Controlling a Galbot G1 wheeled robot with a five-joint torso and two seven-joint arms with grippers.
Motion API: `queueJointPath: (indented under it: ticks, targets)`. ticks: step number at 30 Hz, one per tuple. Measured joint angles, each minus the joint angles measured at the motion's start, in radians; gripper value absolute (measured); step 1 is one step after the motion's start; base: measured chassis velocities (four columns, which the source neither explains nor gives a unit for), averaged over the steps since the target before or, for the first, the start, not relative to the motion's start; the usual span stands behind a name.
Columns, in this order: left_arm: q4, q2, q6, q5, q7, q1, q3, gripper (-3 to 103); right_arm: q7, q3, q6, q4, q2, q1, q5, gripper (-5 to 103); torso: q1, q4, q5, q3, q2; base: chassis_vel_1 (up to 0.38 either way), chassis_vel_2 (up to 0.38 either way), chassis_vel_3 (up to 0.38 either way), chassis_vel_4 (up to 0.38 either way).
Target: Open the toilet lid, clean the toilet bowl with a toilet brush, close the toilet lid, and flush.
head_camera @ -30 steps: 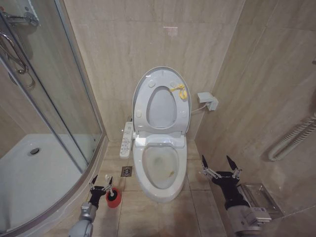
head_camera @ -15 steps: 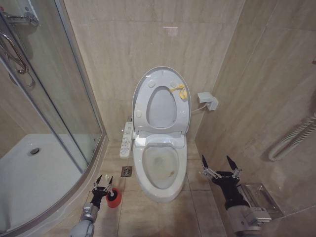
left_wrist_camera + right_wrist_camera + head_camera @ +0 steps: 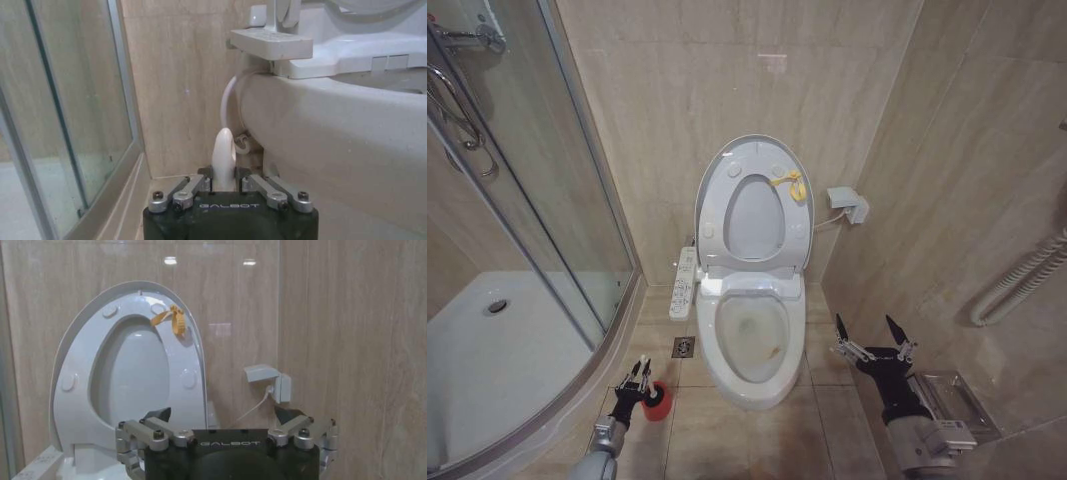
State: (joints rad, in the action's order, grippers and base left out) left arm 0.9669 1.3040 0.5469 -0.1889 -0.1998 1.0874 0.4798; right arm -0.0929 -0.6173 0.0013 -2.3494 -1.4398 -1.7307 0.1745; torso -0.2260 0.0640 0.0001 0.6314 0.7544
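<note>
Now the left hand [image 3: 638, 379] grips the upright toilet brush [image 3: 223, 155] at lower left, bowl [image 3: 754, 345] to its right; right hand [image 3: 873, 340] open.

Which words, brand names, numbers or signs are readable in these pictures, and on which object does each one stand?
"GALBOT" on the black body of the left gripper, whose jaws are shut on the thin white stick handle of the toilet brush.
"GALBOT" on the black body of the right gripper, jaws open.
Markings on the white side control panel of the toilet: too small to read.
Yellow tag on the white ring-shaped seat: no legible text.
</note>
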Motion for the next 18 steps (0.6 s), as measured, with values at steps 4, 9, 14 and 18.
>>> queueJointPath:
  ticks: [4,9,14,18]
  targets:
    - [-0.001,0.000,0.003,0.000,-0.001,0.001,0.003,21,0.000,0.000,0.000,0.000,0.000,0.000,0.000,100,0.000,0.0001,0.0000,0.000,0.000,0.000,0.000,0.000,0.000]
    - [0.000,0.001,0.004,-0.002,-0.001,0.003,0.006,21,0.000,0.000,0.000,0.000,0.000,0.000,0.000,100,0.000,0.0001,-0.0001,0.000,0.000,0.000,0.000,0.000,0.000]
    - [0.016,0.004,0.006,-0.003,0.001,0.020,0.022,21,0.000,0.000,0.000,0.000,0.000,0.000,0.000,100,0.000,0.0000,-0.0001,0.000,0.000,0.000,0.000,0.000,0.000]
    - [0.062,0.003,0.007,-0.017,0.004,0.052,0.037,21,0.000,0.000,0.000,0.000,0.000,0.000,0.000,100,0.000,-0.0001,-0.0002,0.000,0.000,0.000,0.000,0.000,0.000]
